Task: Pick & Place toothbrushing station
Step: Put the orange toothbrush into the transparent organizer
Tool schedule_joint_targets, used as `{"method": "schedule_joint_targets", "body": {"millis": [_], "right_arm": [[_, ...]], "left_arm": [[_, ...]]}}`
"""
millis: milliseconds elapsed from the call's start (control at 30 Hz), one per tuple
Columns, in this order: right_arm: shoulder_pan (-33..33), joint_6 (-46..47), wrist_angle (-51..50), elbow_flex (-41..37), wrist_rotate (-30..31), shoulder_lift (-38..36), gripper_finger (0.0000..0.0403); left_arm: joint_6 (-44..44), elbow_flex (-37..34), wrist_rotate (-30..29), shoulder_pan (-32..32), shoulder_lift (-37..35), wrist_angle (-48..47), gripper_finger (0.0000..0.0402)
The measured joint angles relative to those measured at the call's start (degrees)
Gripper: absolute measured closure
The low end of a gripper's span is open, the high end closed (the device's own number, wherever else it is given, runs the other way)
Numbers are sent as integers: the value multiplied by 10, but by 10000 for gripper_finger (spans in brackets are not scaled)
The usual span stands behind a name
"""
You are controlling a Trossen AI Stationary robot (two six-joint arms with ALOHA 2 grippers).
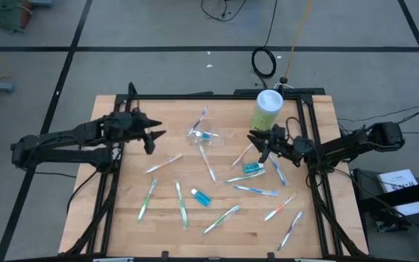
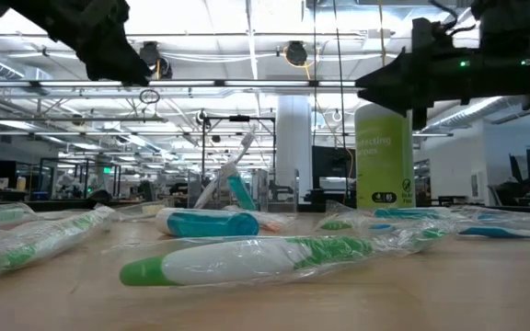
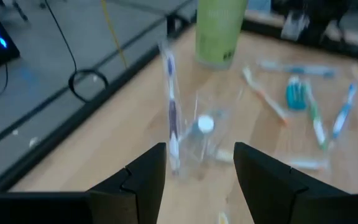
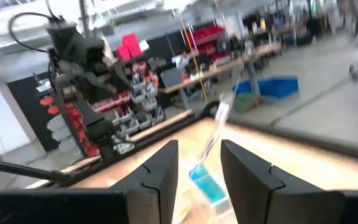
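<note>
The clear plastic container (image 1: 204, 135) stands on the table's far middle, with a toothbrush (image 3: 170, 93) and a teal-blue tube (image 4: 204, 182) leaning inside it. Several thin pastel toothbrushes in clear wrappers, such as a green one (image 1: 182, 204), lie flat across the table. Two more teal tubes (image 1: 201, 196) (image 1: 253, 168) lie among them. My left gripper (image 1: 156, 135) is open and empty above the table, left of the container, which shows between its fingers in the left wrist view (image 3: 197, 143). My right gripper (image 1: 257, 144) is open and empty above the table, right of the container.
A tall green canister (image 1: 268, 109) stands at the far edge, just behind my right gripper. A black frame rail (image 1: 217, 96) runs along the table's far edge, and rails run down both sides. In the low view a wrapped green-and-white toothbrush (image 2: 247, 262) lies close to the near edge.
</note>
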Motion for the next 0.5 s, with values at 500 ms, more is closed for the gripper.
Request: {"method": "schedule_joint_targets", "body": {"millis": [500], "right_arm": [[10, 205, -401, 245, 5, 149, 289]], "left_arm": [[31, 0, 0, 15, 16, 7, 206]]}}
